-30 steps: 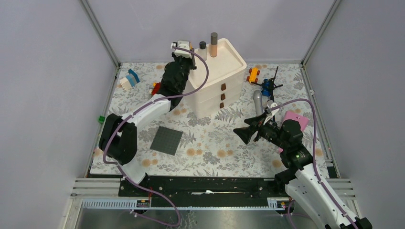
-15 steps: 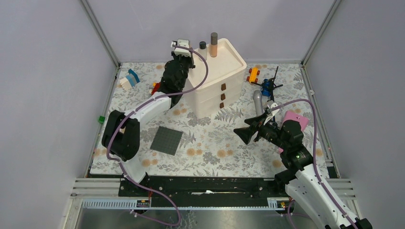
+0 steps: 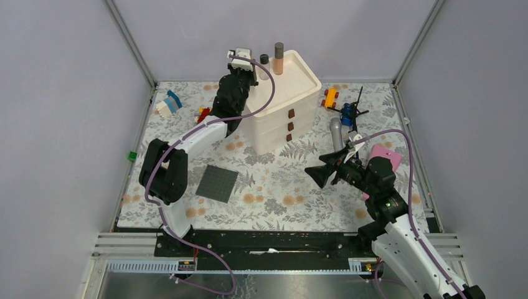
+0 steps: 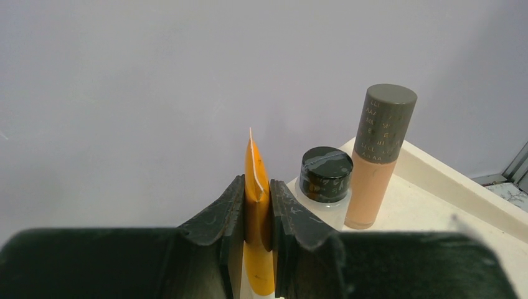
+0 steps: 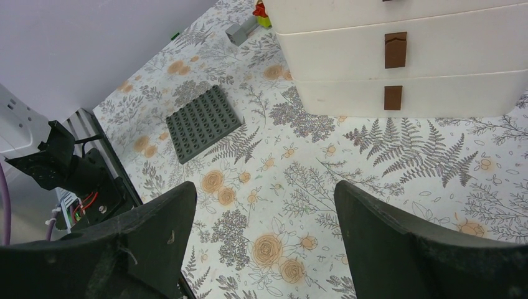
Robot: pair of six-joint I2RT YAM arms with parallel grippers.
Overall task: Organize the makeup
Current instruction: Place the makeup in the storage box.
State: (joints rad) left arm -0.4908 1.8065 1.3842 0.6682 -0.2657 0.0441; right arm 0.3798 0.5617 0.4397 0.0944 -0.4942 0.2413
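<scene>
Left gripper (image 4: 256, 188) pinches an orange tube (image 4: 254, 159), crimped end up. Just to its right, a black-capped clear bottle (image 4: 325, 175) and a dark-capped beige tube (image 4: 378, 156) stand on the white drawer unit (image 4: 436, 182). Right gripper (image 5: 264, 190) hangs spread wide over the floral mat (image 5: 280, 165), facing the drawers.

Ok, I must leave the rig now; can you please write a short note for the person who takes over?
Left fingers: shut on the orange tube, held upright at the left edge of the white drawer unit's top.
Right fingers: open, holding nothing, above the table.
Done: black-capped bottle and beige tube stand on the unit's top.
To do: set down the orange tube; fetch the silver-grey tube, lying right of the unit.
</scene>
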